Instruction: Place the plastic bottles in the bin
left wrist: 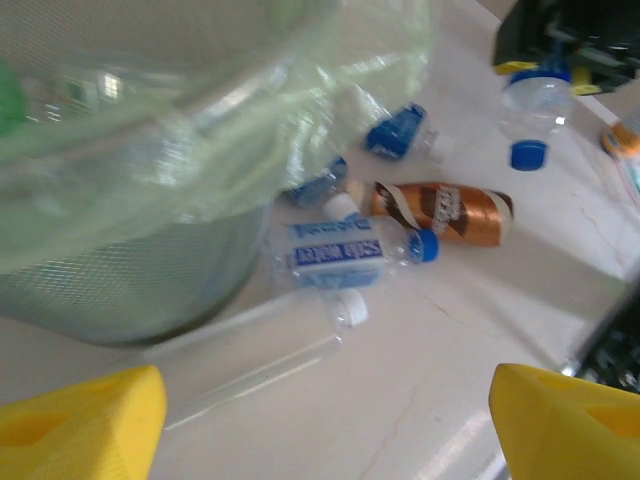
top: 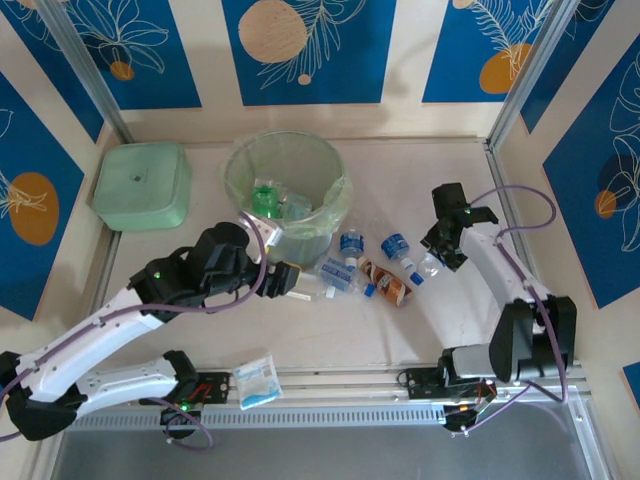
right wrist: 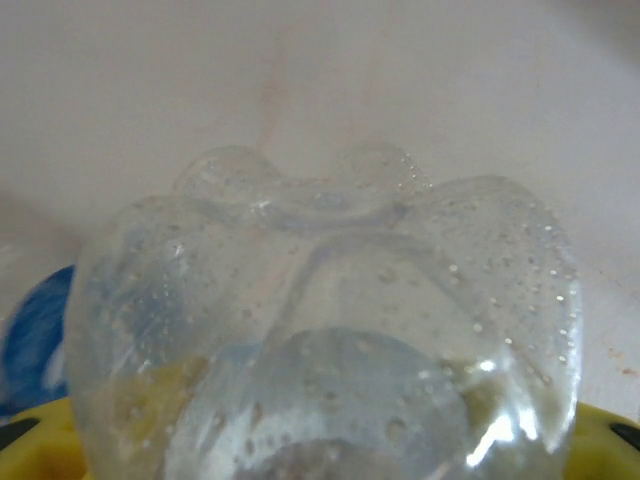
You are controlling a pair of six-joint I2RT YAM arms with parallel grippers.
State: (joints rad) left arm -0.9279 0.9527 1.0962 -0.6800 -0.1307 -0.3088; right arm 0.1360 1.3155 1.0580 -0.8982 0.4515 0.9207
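The bin (top: 240, 170) stands at the back middle with green and clear bottles inside; its lined wall (left wrist: 150, 150) is close in the left wrist view. Several plastic bottles lie in front of it: a long clear one (left wrist: 260, 350), blue-labelled ones (left wrist: 340, 255) (left wrist: 395, 132) (top: 397, 245) and a brown-labelled one (left wrist: 445, 212) (top: 385, 283). My left gripper (left wrist: 325, 430) (top: 290, 280) is open high above the table. My right gripper (right wrist: 320, 440) (top: 440, 250) is shut on a clear blue-capped bottle (right wrist: 320, 300) (left wrist: 535, 100).
A square pale-green lidded box (top: 142, 183) sits at the back left. A flat white-and-blue packet (top: 257, 380) lies on the near rail between the arm bases. Walls close in the table on the left, back and right.
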